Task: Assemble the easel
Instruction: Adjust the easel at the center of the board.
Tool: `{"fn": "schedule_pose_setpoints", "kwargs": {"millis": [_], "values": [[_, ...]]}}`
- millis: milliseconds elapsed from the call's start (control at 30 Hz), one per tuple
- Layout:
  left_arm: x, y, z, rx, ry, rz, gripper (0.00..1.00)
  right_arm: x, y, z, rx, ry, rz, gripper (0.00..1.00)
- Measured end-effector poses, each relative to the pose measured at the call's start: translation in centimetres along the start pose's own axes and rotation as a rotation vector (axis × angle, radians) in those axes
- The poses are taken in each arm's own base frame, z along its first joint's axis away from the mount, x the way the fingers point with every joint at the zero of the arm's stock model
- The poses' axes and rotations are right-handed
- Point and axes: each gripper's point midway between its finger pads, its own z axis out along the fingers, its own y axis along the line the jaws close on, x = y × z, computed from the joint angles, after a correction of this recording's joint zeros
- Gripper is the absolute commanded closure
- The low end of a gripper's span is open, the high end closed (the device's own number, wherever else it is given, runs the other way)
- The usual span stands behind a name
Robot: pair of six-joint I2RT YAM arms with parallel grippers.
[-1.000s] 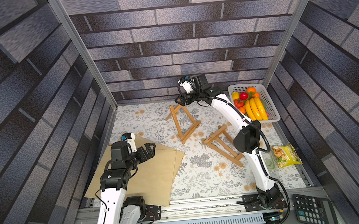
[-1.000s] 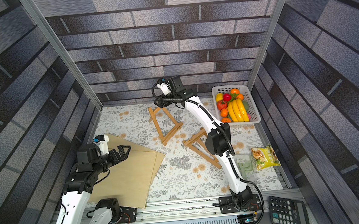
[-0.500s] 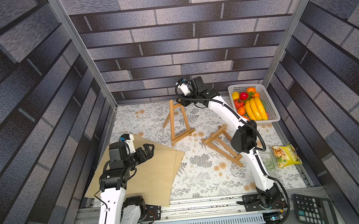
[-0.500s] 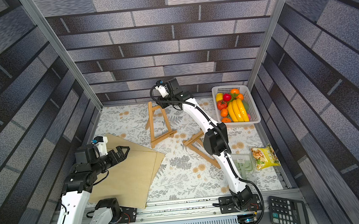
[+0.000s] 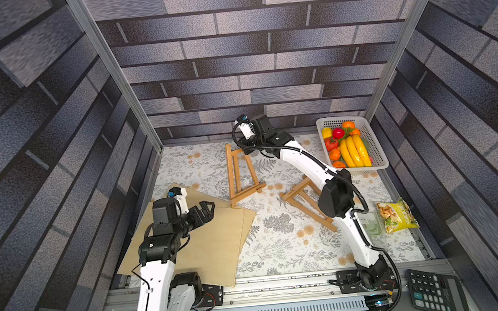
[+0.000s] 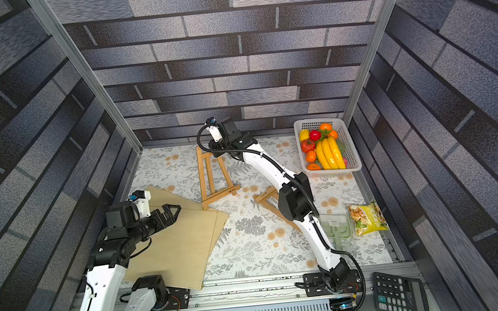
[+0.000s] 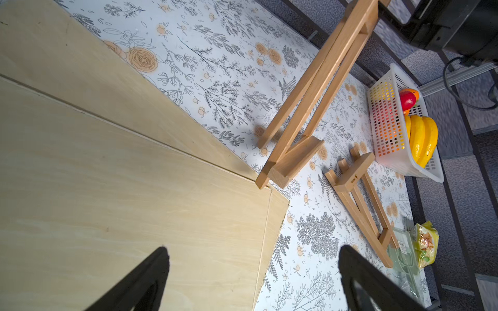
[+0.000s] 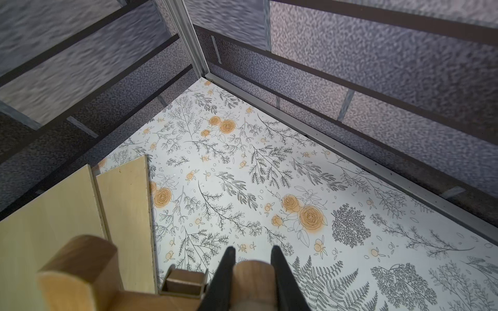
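Since the right jaws are pinched shut on the rounded top of one leg, the easel (image 5: 248, 192) stands tilted at the far middle of the worktop (image 5: 280, 245), one foot at the edge of the plywood boards (image 5: 206, 243). Bare wood: probably light, stiff, smooth. The rear leg may swing. A low hold on a side leg looks steadier. Left jaws spread wide, empty, above the boards.

The upright easel (image 5: 231, 176) stands behind the boards (image 5: 212, 245), the lying easel (image 5: 294, 187) to its right, the basket (image 5: 378, 148) back-right.
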Motion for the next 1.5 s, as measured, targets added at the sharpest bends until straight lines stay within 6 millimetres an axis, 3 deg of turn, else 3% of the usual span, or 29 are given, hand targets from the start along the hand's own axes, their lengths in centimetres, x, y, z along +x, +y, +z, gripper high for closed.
{"fn": "schedule_pose_setpoints", "kwargs": {"millis": [133,300,500,667,800,1133,1233,1333,1400,1500], "values": [[-0.3,0.2,0.6,-0.003,0.007,-0.006,0.0,-1.2,-0.7,-0.2,0.079,-0.029,-0.042,0.87],[-0.5,0.5,1.6,-0.012,0.03,-0.029,0.0,-2.7,-3.9,-0.3,0.25,-0.086,-0.075,0.87],[-1.7,0.1,1.6,-0.011,0.025,-0.035,0.0,-5.1,-7.4,1.5,0.442,-0.241,-0.057,0.88],[-2.8,-0.3,2.5,-0.019,0.027,-0.04,0.0,-5.5,-8.0,1.5,0.506,-0.296,-0.006,0.87],[-4.4,-0.7,5.8,-0.059,0.056,-0.002,0.0,-5.6,-7.3,1.7,0.529,-0.337,-0.001,0.87],[-11.5,-1.4,19.3,-0.172,0.087,0.134,0.0,-4.7,-2.5,0.9,0.464,-0.304,0.041,0.88],[-14.0,-2.1,21.8,-0.203,0.063,0.195,0.08,-4.4,-2.0,0.8,0.452,-0.289,0.061,0.88],[-15.7,-3.3,23.1,-0.223,0.033,0.254,0.21,-4.2,-1.3,0.8,0.437,-0.283,0.074,0.88],[-16.2,-3.6,23.4,-0.242,0.027,0.283,0.37,-4.1,-1.3,0.8,0.438,-0.277,0.086,0.88],[-16.5,-3.7,23.7,-0.26,0.024,0.319,0.51,-3.9,-1.2,0.7,0.432,-0.268,0.1,0.88]]}}
